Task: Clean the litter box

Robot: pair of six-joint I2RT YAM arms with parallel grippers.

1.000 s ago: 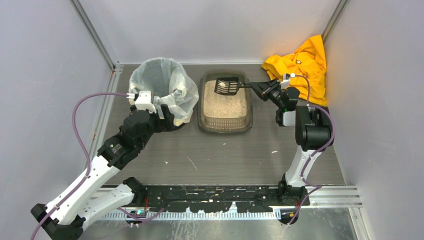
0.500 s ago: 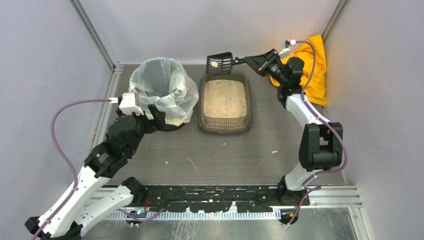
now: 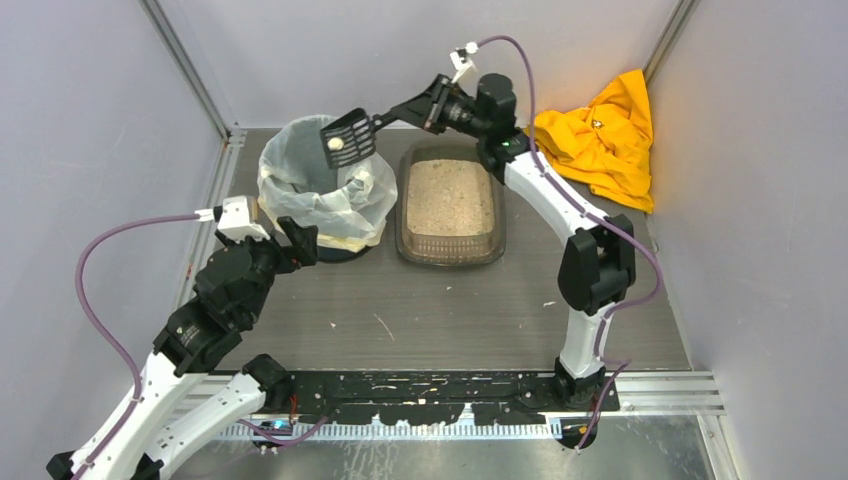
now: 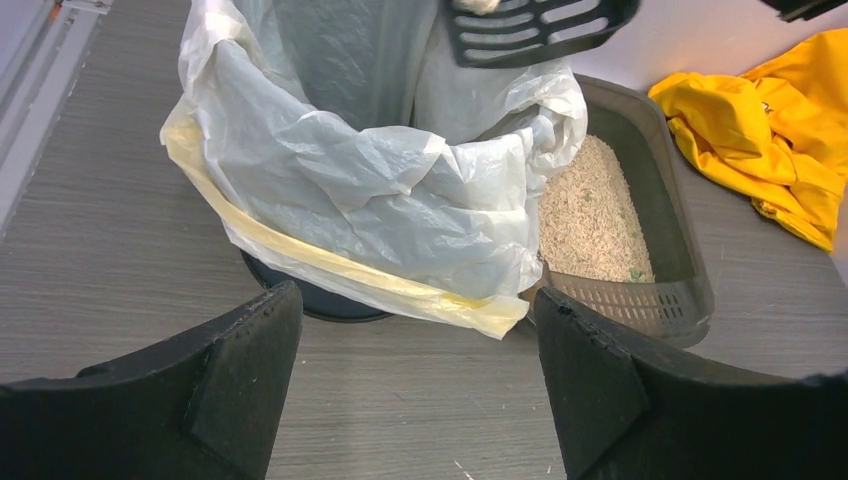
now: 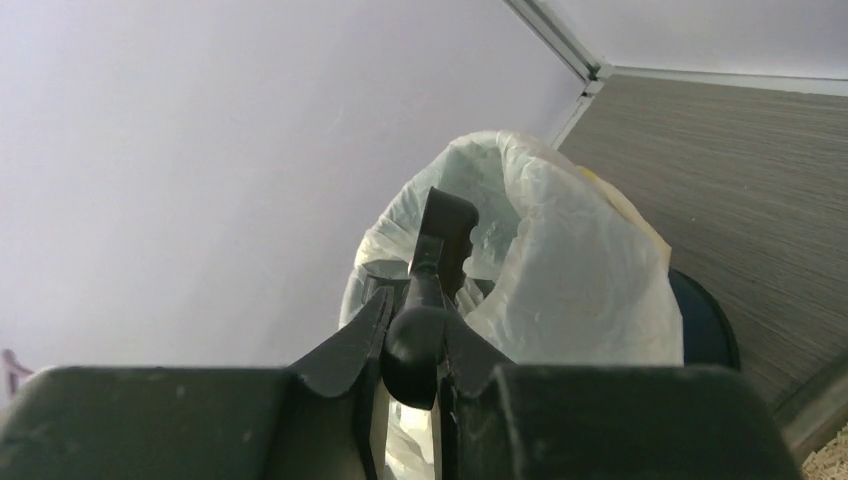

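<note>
The litter box (image 3: 450, 256), a shallow brown-grey tray of pale beige granules, sits at the back centre of the table; its near wall (image 4: 640, 300) also shows in the left wrist view. My right gripper (image 3: 405, 108) is shut on the handle (image 5: 418, 335) of a black slotted scoop (image 3: 349, 138). The scoop hangs over the bag-lined bin (image 3: 320, 190) with a pale clump (image 3: 335, 143) on it. The scoop's blade (image 4: 540, 22) is above the bag in the left wrist view. My left gripper (image 3: 300, 240) stands open and empty on the near side of the bin, apart from it.
A crumpled yellow cloth (image 3: 600, 135) lies at the back right corner against the wall. The bin's white liner (image 4: 380, 190) hangs over its rim, a dark base below. Small pale specks dot the wood-grain table (image 3: 440, 310). Grey walls close in on three sides.
My right arm has lifted the scoop from the litter box's far end and swung it left, over the bin. My left gripper has risen a little and shifted slightly left.
</note>
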